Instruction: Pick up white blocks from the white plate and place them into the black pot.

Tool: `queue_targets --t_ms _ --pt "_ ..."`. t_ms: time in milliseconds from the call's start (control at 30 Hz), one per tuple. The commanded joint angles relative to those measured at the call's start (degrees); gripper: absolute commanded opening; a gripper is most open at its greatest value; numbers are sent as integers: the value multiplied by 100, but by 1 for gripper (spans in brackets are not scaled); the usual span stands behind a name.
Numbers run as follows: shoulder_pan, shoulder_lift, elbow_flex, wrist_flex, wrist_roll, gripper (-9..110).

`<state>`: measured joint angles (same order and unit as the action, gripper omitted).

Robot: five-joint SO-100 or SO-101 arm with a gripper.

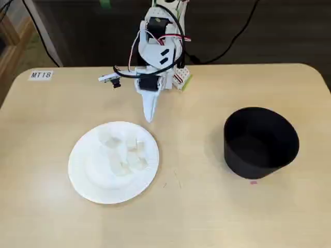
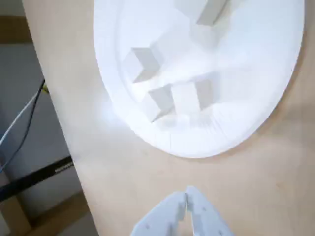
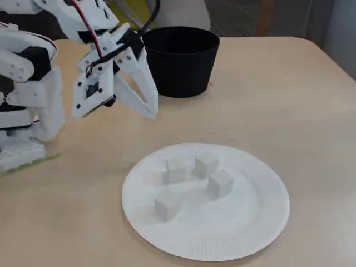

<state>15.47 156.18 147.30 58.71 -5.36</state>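
- White blocks (image 3: pixel 221 183), four, sit together on the white plate (image 3: pixel 261 222).
- Gripper (image 1: pixel 149 117) hovers beyond the plate's far rim, jaws closed, empty.
- Black pot (image 1: pixel 261 142) stands right on the counter (image 1: pixel 207 217).

lab or classroom: labelled table (image 1: pixel 41 75), trailing cables (image 1: pixel 36 31).

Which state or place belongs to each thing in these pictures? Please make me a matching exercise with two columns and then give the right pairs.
Column one:
1. blocks
2. pot
3. hand
4. plate

Column two:
A. black, with no block seen in it
B. shut, above the bare table, holding nothing
C. four, lying on the plate
D. white, round, with a ribbed rim

Right pairs: 1-C, 2-A, 3-B, 4-D
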Motion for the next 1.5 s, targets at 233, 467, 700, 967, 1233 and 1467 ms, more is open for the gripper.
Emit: queue_targets --t_ms 233,467,700,967,1233,1467 --pt "1011 -2628 -2979 1608 18 -2" --pt "2118 -3814 -3542 1942 281 0" --pt "2276 -4447 -3577 1881 879 23" --pt "1934 -5941 -4289 1556 835 36" --pt "1978 -7154 -5265 1459 826 31" --pt "2092 -7453 -5370 1380 1020 27"
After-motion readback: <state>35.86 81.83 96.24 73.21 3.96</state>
